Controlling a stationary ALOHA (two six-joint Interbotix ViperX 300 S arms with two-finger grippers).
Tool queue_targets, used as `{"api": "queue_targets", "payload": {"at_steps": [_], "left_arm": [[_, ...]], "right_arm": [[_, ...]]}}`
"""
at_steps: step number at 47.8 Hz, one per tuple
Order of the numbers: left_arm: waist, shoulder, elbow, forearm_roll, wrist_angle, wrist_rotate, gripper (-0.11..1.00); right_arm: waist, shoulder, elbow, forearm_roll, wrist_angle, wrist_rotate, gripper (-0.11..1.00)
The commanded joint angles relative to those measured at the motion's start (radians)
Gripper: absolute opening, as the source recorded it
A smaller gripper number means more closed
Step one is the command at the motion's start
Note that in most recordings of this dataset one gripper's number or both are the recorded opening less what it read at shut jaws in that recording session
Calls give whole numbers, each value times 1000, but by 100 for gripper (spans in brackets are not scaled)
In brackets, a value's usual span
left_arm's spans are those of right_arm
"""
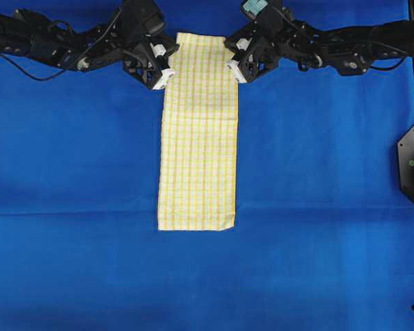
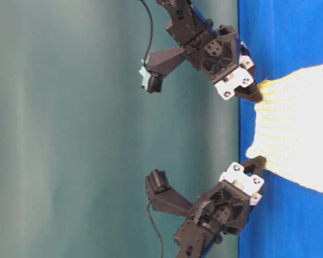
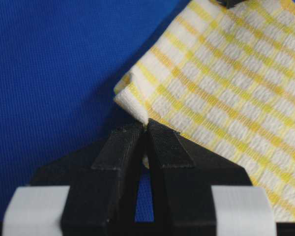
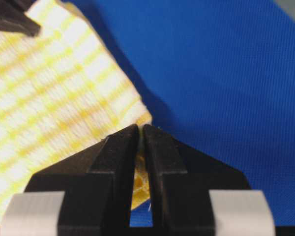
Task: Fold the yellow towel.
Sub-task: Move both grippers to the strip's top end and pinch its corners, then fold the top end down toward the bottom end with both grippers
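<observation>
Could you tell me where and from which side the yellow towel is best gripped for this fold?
At its two far corners, approached from the outer sides. The yellow towel lies as a long flat strip; the left gripper and right gripper are shut there.

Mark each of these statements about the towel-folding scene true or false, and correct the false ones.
1. The left gripper is shut on a corner of the yellow towel. True.
2. The right gripper hangs open above the towel. False: its jaws are pinched shut on the towel's other far corner.
3. The towel lies as a long narrow strip on the blue cloth. True.
4. Both grippers hold the end of the towel at the bottom of the overhead view. False: they hold the end at the top of that view; the bottom end lies free.
5. The towel is plain yellow. False: it has a yellow-and-white check.
</observation>
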Motion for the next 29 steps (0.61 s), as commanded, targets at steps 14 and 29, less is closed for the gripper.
{"api": "queue_targets", "payload": {"at_steps": [14, 29], "left_arm": [[-12, -104, 9, 2, -6, 3, 1], [-54, -150, 86, -2, -11, -9, 1]], "right_arm": [[0, -112, -2, -3, 35, -23, 8], [57, -169, 49, -3, 37, -21, 8]]}}
